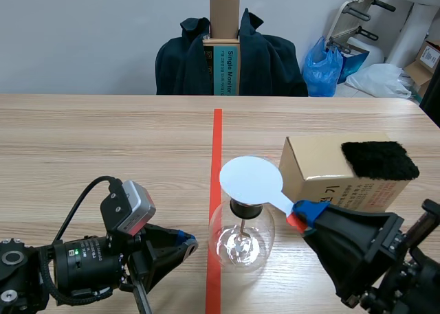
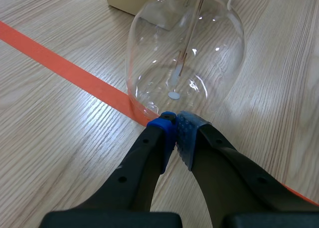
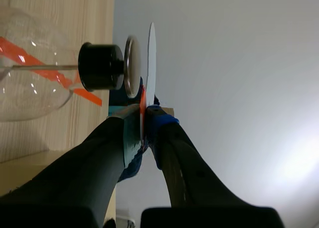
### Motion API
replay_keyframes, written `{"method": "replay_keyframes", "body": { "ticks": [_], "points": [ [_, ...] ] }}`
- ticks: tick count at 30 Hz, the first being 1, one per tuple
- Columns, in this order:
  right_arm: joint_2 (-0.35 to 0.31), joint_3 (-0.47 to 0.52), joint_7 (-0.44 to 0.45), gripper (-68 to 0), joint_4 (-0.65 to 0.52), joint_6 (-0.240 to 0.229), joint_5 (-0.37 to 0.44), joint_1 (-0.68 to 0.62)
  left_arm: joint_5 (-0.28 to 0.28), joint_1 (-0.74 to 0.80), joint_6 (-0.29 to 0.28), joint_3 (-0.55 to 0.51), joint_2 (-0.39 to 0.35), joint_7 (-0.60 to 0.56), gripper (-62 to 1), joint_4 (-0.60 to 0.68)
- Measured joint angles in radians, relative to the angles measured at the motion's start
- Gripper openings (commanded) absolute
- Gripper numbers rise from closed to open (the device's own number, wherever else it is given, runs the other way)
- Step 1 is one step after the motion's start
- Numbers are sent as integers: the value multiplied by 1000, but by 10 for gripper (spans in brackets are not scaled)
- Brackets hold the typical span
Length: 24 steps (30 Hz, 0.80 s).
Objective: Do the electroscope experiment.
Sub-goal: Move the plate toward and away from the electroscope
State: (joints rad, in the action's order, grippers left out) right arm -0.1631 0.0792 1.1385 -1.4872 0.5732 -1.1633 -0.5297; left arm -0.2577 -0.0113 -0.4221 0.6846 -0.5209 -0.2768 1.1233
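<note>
A clear glass flask electroscope (image 1: 242,235) with a black stopper (image 1: 243,209) stands on the orange-red tape line. Its inner rod and leaf show through the glass (image 2: 180,63). My right gripper (image 1: 302,216) is shut on the handle of a pale blue round paddle (image 1: 251,179), held flat just over the electroscope's top. From the right wrist, the paddle disc (image 3: 151,63) stands edge-on right beside the metal cap (image 3: 131,66) on the stopper (image 3: 100,66). My left gripper (image 2: 175,130) is shut on nothing, its tips almost at the flask's base (image 2: 149,111).
A cardboard box (image 1: 330,171) stands right of the flask, with a black fuzzy cloth (image 1: 379,159) on its top. Behind the table a chair draped in a dark jacket (image 1: 230,60) holds a box. Bags and clutter (image 1: 357,66) lie at the back right.
</note>
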Motion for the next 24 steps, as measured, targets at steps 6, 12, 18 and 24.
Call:
{"method": "replay_keyframes", "body": {
  "ticks": [6,12,18,24],
  "points": [
    [0,0,13,-669,0,0,0,0,0,0,0,0,0,4,-590,0],
    [0,0,13,-669,0,0,0,0,0,0,0,0,0,4,-590,0],
    [0,0,13,-669,0,0,0,0,0,0,0,0,0,4,-590,0],
    [0,0,-26,-669,0,0,0,0,0,0,0,0,0,4,-590,0]
  ]
}}
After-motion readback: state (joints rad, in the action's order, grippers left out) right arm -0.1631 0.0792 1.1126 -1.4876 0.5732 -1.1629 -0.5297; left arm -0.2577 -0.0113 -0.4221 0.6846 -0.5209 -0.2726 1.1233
